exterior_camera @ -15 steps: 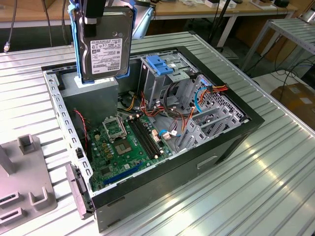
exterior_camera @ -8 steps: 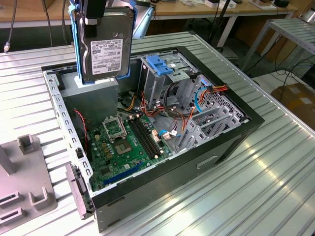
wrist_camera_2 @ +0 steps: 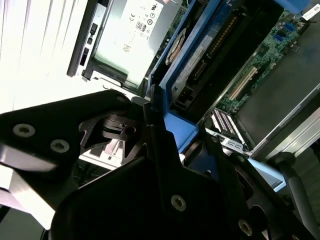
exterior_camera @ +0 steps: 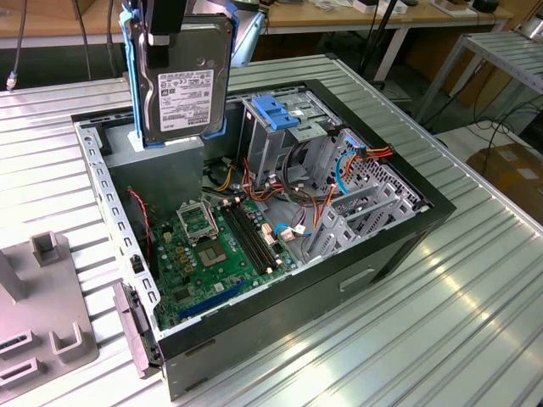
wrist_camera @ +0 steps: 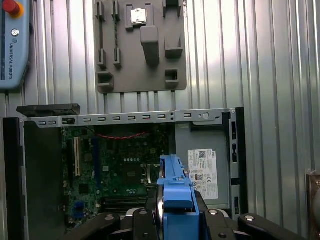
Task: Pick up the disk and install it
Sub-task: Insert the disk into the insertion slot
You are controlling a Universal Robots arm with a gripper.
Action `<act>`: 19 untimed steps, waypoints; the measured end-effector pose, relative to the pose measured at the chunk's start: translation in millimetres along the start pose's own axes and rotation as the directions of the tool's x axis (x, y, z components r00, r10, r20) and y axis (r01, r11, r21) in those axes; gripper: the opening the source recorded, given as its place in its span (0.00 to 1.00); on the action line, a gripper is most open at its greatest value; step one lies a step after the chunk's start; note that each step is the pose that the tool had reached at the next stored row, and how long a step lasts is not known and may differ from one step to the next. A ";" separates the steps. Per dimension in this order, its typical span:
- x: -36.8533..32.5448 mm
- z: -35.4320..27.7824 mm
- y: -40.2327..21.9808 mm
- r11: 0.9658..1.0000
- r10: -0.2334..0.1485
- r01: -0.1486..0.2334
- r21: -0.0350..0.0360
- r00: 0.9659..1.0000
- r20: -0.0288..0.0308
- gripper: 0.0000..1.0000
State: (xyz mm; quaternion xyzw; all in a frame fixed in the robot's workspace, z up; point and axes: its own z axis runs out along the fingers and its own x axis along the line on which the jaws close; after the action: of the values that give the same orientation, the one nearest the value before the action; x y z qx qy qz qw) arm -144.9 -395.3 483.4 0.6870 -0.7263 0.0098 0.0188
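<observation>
Found the fingers [wrist_camera: 150, 209] of the gripper [exterior_camera: 164, 34] clenched on the disk [exterior_camera: 188, 85], pinching its top edge from both faces across the blue bracket [wrist_camera: 175, 192]. Logged the disk hanging upright straight below the fingers, labelled face turned to the exterior view, touching nothing else. Judged it stiff, dense and weighty for its bulk: metal shell, no give. Judged the bare metal faces slick and the plastic bracket grippier but liable to flex, so reckoned a hold across the bracket's rails, midway along an edge, the soundest, kept off the connector end [wrist_camera_2: 184, 96] and the circuit-board side. Rated it fragile under shock; wanted no knocks against sheet metal. Marked the open computer case [exterior_camera: 297, 326] under the hanging disk, with the power-supply box [wrist_camera: 205, 170] closest beneath the fingers and the motherboard [exterior_camera: 208, 254] a little further out. Marked the grey drive cage [exterior_camera: 280, 151] with its blue latch [exterior_camera: 276, 114] off to one side of the fingers, lower down and well apart from the disk. Spotted, beyond the case wall and far from the fingers, a grey fixture plate [wrist_camera: 145, 82] lying on the ribbed metal table [exterior_camera: 458, 288], and a teach pendant [wrist_camera: 14, 50] near that plate. Put the disk as held aloft, not yet seated in any bay.
</observation>
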 end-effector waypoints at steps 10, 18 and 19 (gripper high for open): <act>9.6 0.8 -0.9 1.000 0.000 0.000 0.000 1.000 0.000 0.37; 14.6 1.3 -4.6 1.000 0.000 0.000 0.000 1.000 0.000 0.37; 15.2 1.4 -5.9 1.000 0.000 0.000 0.000 1.000 0.000 0.37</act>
State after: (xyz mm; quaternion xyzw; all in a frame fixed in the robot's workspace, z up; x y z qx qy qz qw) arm -139.8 -410.9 482.6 0.6870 -0.7263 0.0098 0.0187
